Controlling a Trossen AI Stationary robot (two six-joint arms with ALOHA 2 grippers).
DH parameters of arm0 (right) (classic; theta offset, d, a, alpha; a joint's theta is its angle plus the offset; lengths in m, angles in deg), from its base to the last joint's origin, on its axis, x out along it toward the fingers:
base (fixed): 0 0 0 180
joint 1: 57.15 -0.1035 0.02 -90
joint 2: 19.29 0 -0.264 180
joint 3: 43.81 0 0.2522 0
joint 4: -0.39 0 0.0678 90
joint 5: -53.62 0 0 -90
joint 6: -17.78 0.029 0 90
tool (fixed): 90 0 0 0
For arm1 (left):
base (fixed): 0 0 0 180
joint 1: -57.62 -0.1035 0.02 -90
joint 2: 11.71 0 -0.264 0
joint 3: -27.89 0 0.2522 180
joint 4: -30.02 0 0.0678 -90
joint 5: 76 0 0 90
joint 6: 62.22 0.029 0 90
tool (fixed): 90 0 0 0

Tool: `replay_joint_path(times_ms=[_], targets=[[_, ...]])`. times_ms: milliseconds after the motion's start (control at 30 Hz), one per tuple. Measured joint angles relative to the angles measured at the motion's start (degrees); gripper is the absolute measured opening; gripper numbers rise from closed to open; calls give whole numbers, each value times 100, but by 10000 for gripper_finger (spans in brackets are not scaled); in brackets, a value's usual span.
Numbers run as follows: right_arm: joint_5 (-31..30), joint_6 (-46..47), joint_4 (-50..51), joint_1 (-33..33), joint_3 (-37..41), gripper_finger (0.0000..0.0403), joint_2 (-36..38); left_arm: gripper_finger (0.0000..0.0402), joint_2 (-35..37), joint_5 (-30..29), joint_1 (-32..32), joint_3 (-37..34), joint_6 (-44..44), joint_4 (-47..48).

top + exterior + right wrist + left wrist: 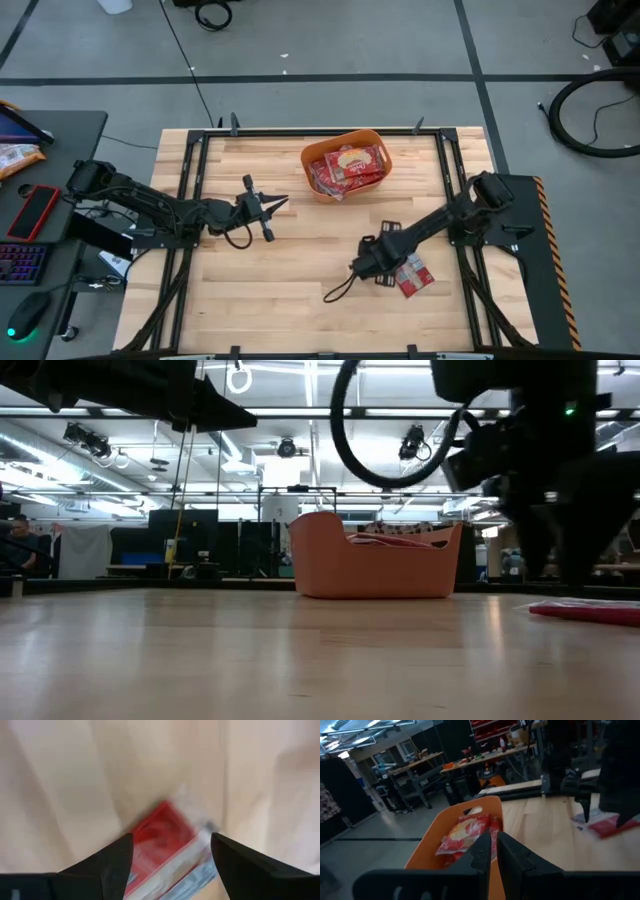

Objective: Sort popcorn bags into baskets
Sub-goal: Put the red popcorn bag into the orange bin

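Orange plastic makes the basket [345, 165] that you see at the far middle of the wooden counter [300, 290]. Several red popcorn bags [348, 168] lie inside it, and the top one shows a yellow-cream picture. In the left wrist view the same basket [440, 840] is just in front of the left arm, with the bags [465, 834] piled in it.

Your left gripper [268, 206] is on the left half of the counter, a little to the left of the basket and nearer than it, and it holds nothing. Its fingers [485, 851] are almost together, with only a thin gap between them.

Your right gripper [382, 262] is at the near right part of the counter, well apart from the basket. It hangs low over one more red packet [412, 275] that lies flat on the wood. In the right wrist view the fingers [117, 860] stand wide apart, one on each side of this packet [161, 842], and they do not clamp it. You can see a silver-white edge on the packet. In the low view it [585, 611] lies flat at the right side, on the counter.
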Motion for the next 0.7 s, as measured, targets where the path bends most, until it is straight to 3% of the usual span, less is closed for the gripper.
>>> replay_joint_path(times_ms=[100,333,700], targets=[[-256,-471,-321,138,0,268,0,34,0,-191,0,0,9,141],[-121,-945,-867,413,202,268,7,34,0,-907,0,0,-2,421],[211,-904,-1324,450,849,252,60,34,0,-928,0,0,-4,462]])
